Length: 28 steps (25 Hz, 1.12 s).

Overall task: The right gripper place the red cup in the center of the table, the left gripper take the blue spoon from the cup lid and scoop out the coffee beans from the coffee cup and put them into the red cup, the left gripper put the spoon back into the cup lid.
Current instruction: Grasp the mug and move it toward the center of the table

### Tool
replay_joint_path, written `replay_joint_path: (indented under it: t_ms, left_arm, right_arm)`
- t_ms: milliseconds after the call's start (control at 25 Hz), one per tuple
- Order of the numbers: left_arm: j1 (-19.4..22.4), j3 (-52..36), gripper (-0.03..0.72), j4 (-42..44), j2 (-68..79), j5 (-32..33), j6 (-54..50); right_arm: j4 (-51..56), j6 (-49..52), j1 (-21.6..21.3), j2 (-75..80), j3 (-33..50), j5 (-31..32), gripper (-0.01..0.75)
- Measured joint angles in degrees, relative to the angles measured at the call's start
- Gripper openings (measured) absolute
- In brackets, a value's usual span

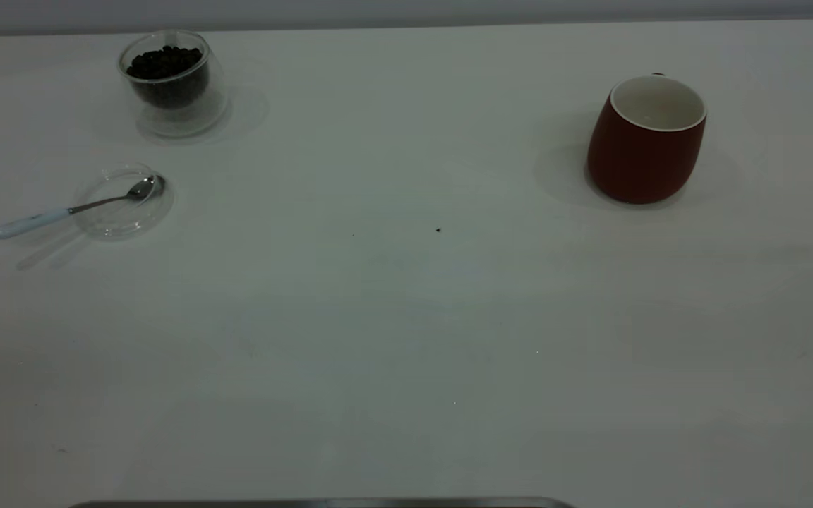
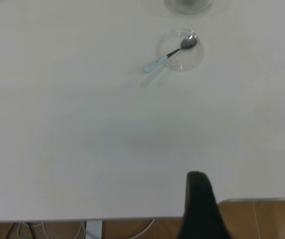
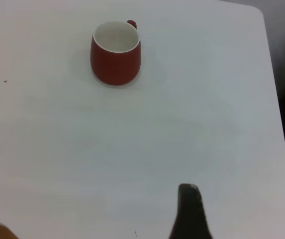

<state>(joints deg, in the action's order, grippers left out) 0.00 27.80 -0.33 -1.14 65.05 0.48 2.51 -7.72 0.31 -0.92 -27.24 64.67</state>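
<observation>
White plain desk [image 1: 406, 317], flat top, a few tiny dark specks near the middle, rounded far corner on the right side. Pale wall strip behind the far edge. Wood-tone floor and some white cables show past the desk's near edge in the left wrist view.

Dark-red rounded ceramic mug, the red cup [image 1: 646, 141], stands upright on the right side of the desk, white inside, small handle turned away from the exterior camera. Nothing visible inside it.

Left side, far end: small clear double-walled glass coffee cup [image 1: 173, 83], upright, holding a heap of dark coffee beans [image 1: 165, 63]. Nearer than it, apart: shallow round clear glass cup lid [image 1: 123, 201] flat on the desk. Blue spoon [image 1: 75, 209] lies with its metal bowl in the lid, pale blue handle sticking out past the rim toward the left edge.

Left gripper [image 2: 200, 206] sits at the near desk edge, well apart from the lid; open or closed: cannot tell. Right gripper [image 3: 189, 211] over bare desk, well apart from the red cup; state also cannot tell.
</observation>
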Motion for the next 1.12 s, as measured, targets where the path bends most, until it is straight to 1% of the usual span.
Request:
replay_joint_path:
  t_ms: [520,880,1000,1120]
  left_arm:
    - [0.0,0.0,0.562,0.0,0.0,0.0,-0.11]
    - [0.0,0.0,0.562,0.0,0.0,0.0,-0.07]
    - [0.0,0.0,0.562,0.0,0.0,0.0,-0.07]
    - [0.0,0.0,0.562,0.0,0.0,0.0,-0.07]
  right_arm:
    - [0.07,0.17,0.0,0.0,0.0,0.0,0.59]
    - [2.88,0.23,0.0,1.65,0.0,-0.28,0.59]
    - [5.61,-0.08,0.0,7.65,-0.36,-2.46,0.59]
    - [6.29,-2.76,0.0,16.99,-0.36,-8.08,0.59]
